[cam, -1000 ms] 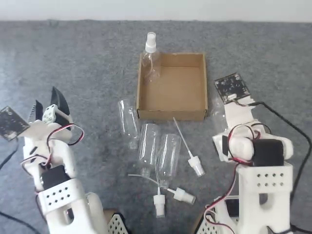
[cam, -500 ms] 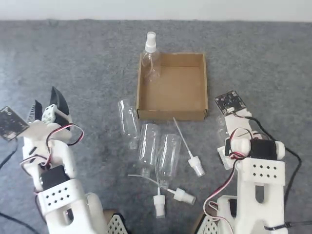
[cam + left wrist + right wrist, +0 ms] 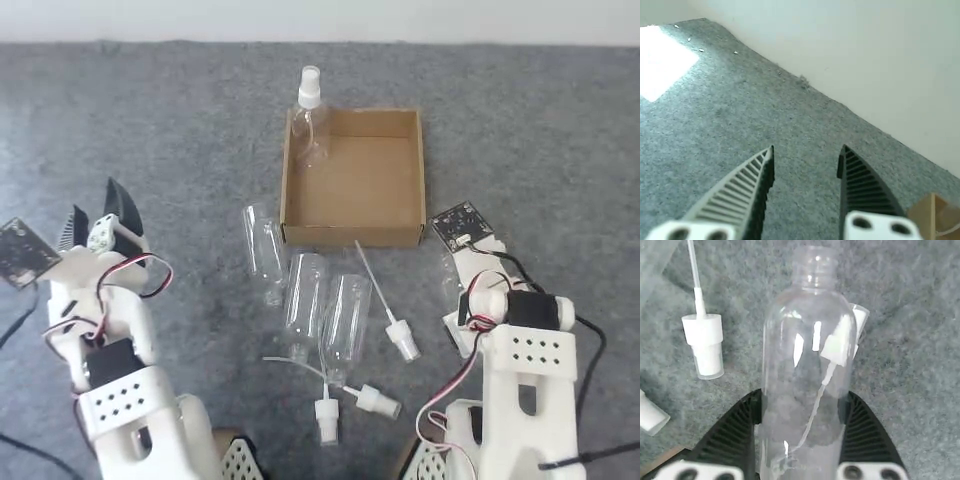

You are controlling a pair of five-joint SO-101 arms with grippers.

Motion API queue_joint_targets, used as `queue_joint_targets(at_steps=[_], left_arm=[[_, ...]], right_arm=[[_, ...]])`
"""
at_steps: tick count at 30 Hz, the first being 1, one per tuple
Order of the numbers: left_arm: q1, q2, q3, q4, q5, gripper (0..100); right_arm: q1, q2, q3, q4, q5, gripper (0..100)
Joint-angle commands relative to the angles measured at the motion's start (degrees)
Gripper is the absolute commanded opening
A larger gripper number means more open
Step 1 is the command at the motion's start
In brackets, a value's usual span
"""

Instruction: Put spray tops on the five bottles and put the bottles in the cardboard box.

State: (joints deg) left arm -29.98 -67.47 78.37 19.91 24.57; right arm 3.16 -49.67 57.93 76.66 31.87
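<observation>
High view, three bare bottles (image 3: 305, 290) and loose spray tops (image 3: 405, 342) before cardboard box (image 3: 350, 236), right jaws clasping a bottle (image 3: 805, 355), left jaws wide, grey felt table (image 3: 150, 120), pale wall (image 3: 865, 50).

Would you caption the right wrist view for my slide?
Right gripper holding an uncapped clear bottle beside a loose spray top.

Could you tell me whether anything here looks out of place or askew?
Yes: the capped bottle sits askew at the cardboard box's far left corner, its spray top poking out over the wall instead of lying inside.
</observation>
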Motion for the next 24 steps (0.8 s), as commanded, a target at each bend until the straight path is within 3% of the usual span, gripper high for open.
queue_joint_targets(at_steps=[1,12,24], left_arm=[[0.3,-1.1,-0.7,-1.7,-0.7,20],[0.3,-1.1,-0.7,-1.7,-0.7,20],[0.3,-1.1,-0.7,-1.6,-0.7,20]], right_arm=[[-0.2,-1.0,0.4,-0.8,0.6,7.4],[-4.9,-0.3,2.3,-0.9,0.2,7.4],[-4.8,20.1,-1.8,-10.4,-3.7,7.4]])
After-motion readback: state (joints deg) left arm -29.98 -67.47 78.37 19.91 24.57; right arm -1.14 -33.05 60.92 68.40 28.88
